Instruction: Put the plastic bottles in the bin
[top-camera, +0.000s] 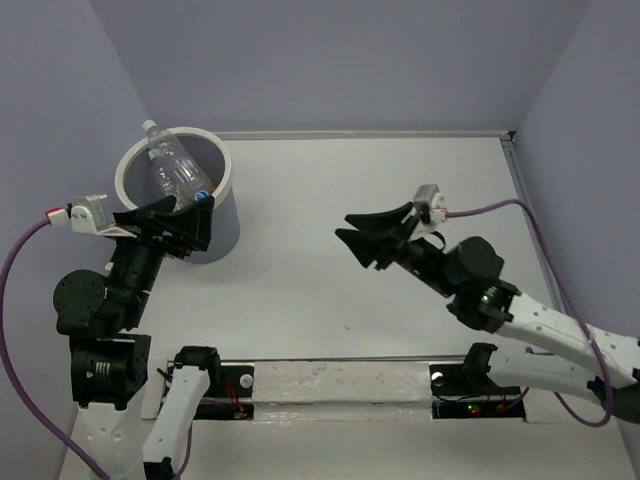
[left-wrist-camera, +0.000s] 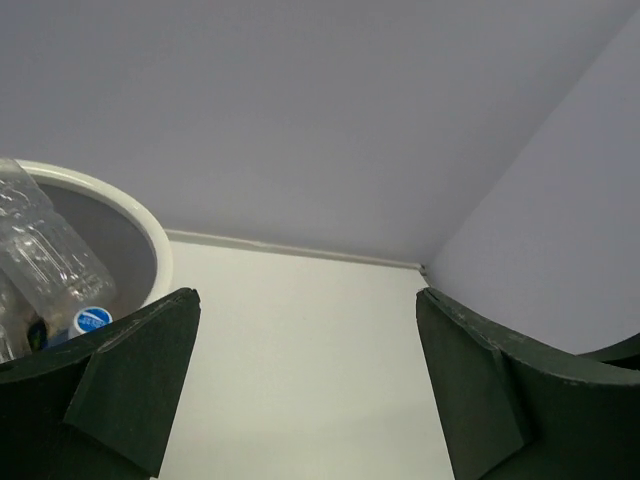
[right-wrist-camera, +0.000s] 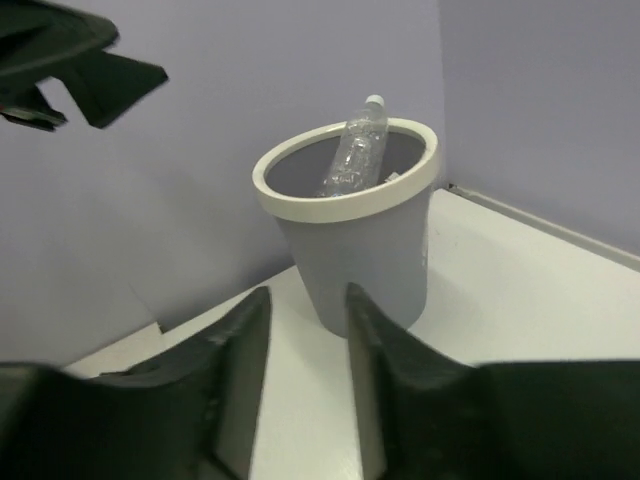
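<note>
A tall clear plastic bottle (top-camera: 168, 165) leans inside the round white plastic bin (top-camera: 124, 172), with its cap above the rim. The left gripper (top-camera: 198, 224) and the right gripper (top-camera: 346, 227) both have their fingers spread and hold nothing. The left gripper is just beside the bin, so I think a careless swing may knock the bin and throw this bottle out.

Lab test cell: plain lilac walls (top-camera: 350, 60), white table (top-camera: 400, 220)

I count one bin (top-camera: 222, 215), at least two clear bottles (top-camera: 170, 165), one blue cap (top-camera: 202, 196), and two tools: left tool (left-wrist-camera: 308, 296), right tool (top-camera: 343, 227).
</note>
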